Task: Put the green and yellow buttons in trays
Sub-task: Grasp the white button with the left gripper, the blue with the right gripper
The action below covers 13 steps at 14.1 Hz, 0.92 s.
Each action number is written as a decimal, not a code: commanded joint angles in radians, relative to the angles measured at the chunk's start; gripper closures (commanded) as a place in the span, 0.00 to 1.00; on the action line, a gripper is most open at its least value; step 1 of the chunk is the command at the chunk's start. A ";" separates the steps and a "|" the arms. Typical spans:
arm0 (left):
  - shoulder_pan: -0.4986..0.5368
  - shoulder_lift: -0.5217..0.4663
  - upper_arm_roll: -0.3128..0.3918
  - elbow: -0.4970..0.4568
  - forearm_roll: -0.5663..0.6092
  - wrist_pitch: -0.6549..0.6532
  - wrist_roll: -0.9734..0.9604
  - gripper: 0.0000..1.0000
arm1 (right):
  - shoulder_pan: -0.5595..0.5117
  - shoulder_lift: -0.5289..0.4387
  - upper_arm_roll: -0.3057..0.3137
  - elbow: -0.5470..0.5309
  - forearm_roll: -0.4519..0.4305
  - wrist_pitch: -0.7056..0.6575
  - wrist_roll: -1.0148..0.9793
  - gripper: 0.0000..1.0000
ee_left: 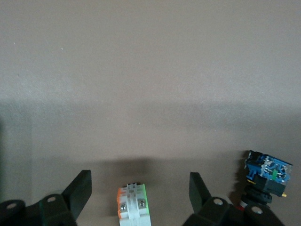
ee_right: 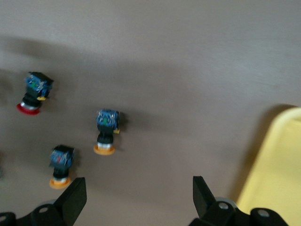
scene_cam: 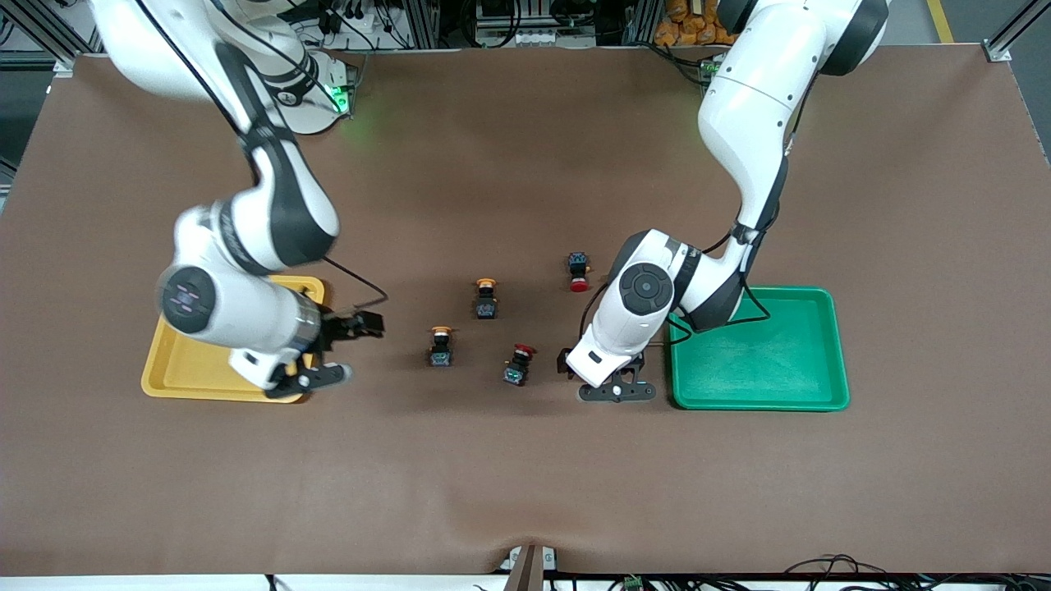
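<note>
From the front, my left gripper [scene_cam: 616, 392] hangs low just beside the green tray [scene_cam: 759, 386]; my right gripper [scene_cam: 328, 349] is over the yellow tray's [scene_cam: 176, 369] edge. 2 yellow-capped switches [scene_cam: 485, 298] [scene_cam: 441, 345] stand between the trays.

In my left wrist view, my jaws stand apart around a white switch [ee_left: 134, 206], not touching it.

In my right wrist view, my jaws are open and hold nothing.

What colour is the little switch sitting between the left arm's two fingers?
The switch is white, with an orange mark along one side and a green one along the other. The left wrist view shows it best.
</note>
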 commanded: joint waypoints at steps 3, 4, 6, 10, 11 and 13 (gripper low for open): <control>-0.015 0.000 0.003 -0.049 -0.011 0.001 -0.035 0.10 | 0.054 0.066 -0.007 0.001 0.029 0.087 0.009 0.00; -0.016 0.003 0.002 -0.053 -0.013 0.001 -0.035 0.10 | 0.074 0.086 -0.007 0.001 0.029 0.087 0.057 0.00; -0.018 0.003 -0.001 -0.062 -0.020 0.001 -0.035 0.16 | 0.077 0.119 -0.009 0.006 0.026 0.096 0.117 0.00; -0.016 0.005 -0.006 -0.071 -0.023 0.001 -0.031 0.63 | 0.126 0.176 -0.009 0.007 0.028 0.237 0.193 0.00; -0.016 0.002 -0.004 -0.070 -0.023 0.000 -0.031 0.90 | 0.143 0.187 -0.009 0.006 0.020 0.265 0.222 0.00; -0.016 -0.007 -0.006 -0.066 -0.023 -0.012 -0.034 1.00 | 0.155 0.204 -0.009 0.006 0.016 0.272 0.235 0.00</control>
